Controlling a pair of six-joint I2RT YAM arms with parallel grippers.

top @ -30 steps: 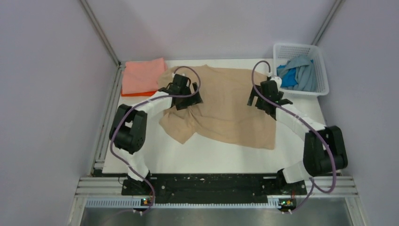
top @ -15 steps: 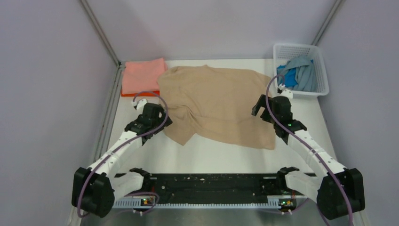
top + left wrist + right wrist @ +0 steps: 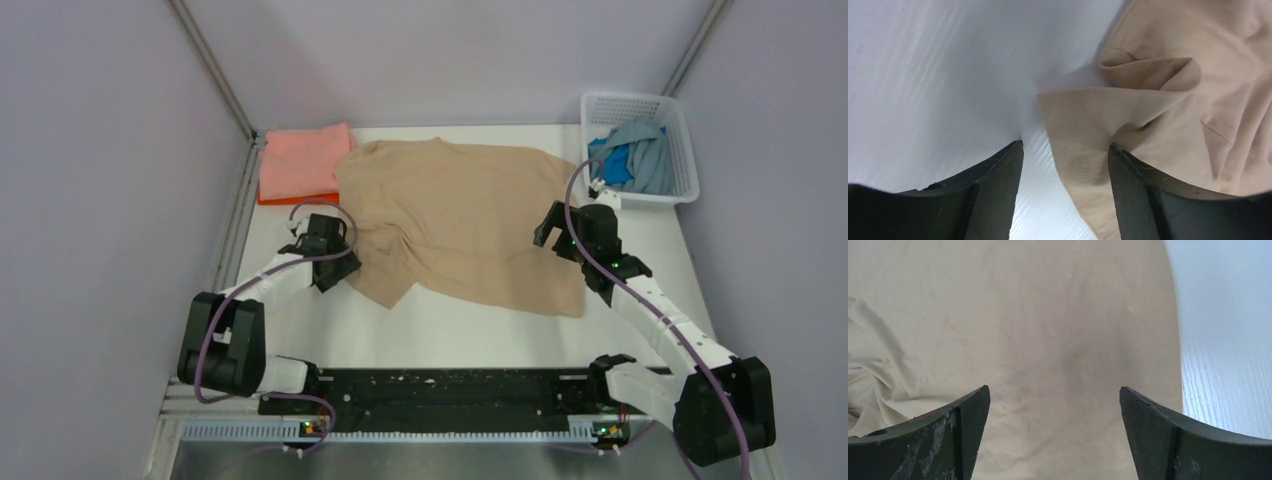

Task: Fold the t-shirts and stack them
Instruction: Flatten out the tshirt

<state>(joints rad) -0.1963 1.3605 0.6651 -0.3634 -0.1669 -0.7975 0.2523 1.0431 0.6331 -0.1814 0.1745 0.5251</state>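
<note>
A tan t-shirt lies spread and wrinkled across the middle of the white table. My left gripper is closing at its near-left part; in the left wrist view a hemmed edge of the tan cloth lies between the fingers. My right gripper is open over the shirt's right side; the right wrist view shows flat tan cloth under it and the shirt's edge at the right. A folded salmon pink shirt lies on an orange one at the back left.
A white lattice basket at the back right holds blue and light blue-grey shirts. Grey walls close in both sides. A black rail runs along the near edge.
Both arms pulled back from the shirt's far part toward the near side. The left gripper then settled at the shirt's near-left edge. The right arm barely moved in the last half second.
</note>
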